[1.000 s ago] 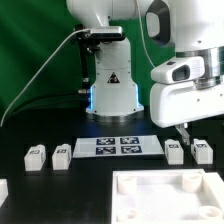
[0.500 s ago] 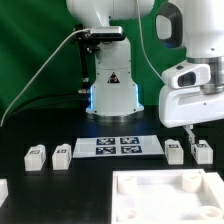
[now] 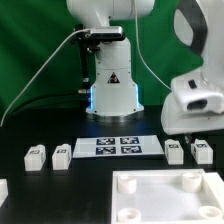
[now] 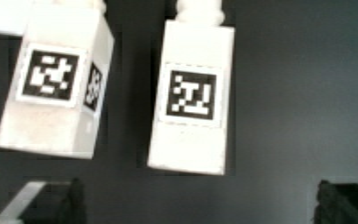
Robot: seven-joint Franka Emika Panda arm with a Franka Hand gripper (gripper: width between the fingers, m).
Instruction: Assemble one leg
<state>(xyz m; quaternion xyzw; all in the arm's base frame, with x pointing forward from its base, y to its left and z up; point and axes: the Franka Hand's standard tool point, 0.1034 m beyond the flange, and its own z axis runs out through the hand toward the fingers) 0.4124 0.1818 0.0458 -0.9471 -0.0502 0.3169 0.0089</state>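
A: How does the claw [image 4: 194,203] stand?
B: Released. Its 2 dark fingertips [image 4: 48,200] sit well apart with nothing between them.
A: And the leg?
B: The leg [image 4: 194,98] lies on the black table [image 3: 90,185], its marker facing the wrist camera. It is centred in the span between the jaws and not touched. A neighbour [image 4: 55,85] lies just beside it, apart.
A: Where in the scene?
B: At the exterior view's right, under the white hand. The right pair [image 3: 174,151] lies there, just off the end of the marker board [image 3: 112,146]. I cannot tell which of the 2 is the centred one.
A: Further out?
B: The left pair [image 3: 36,156] lies past the board's other end, and the large white tray-like piece [image 3: 165,190] lies in front.
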